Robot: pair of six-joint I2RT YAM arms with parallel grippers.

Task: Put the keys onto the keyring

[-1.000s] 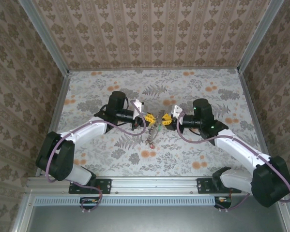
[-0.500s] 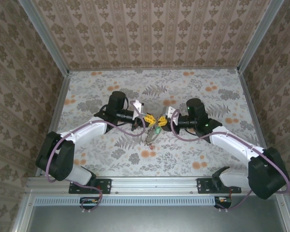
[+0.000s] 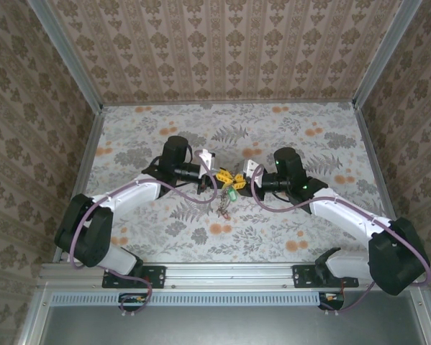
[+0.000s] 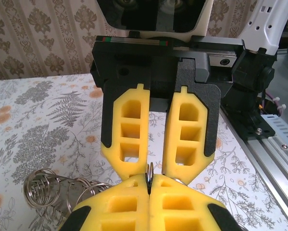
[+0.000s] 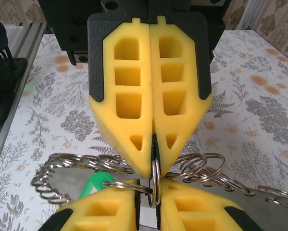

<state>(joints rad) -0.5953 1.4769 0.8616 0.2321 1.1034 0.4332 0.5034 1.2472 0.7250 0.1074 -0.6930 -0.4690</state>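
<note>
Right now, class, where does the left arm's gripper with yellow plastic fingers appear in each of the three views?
Top external: the left gripper sits just right of picture centre, at the end of its arm.
Left wrist: bottom centre, its own fingers pressed together.
Right wrist: upper centre, facing the camera.
Shared landmark: the thin grey metal ring pinched edge-on at its tips.

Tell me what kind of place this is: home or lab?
Probably a staged robot test cell, not a home: wallpapered panel walls on aluminium frame posts, a floral-print tabletop, and left arm and right arm bolted to a metal rail.
</note>
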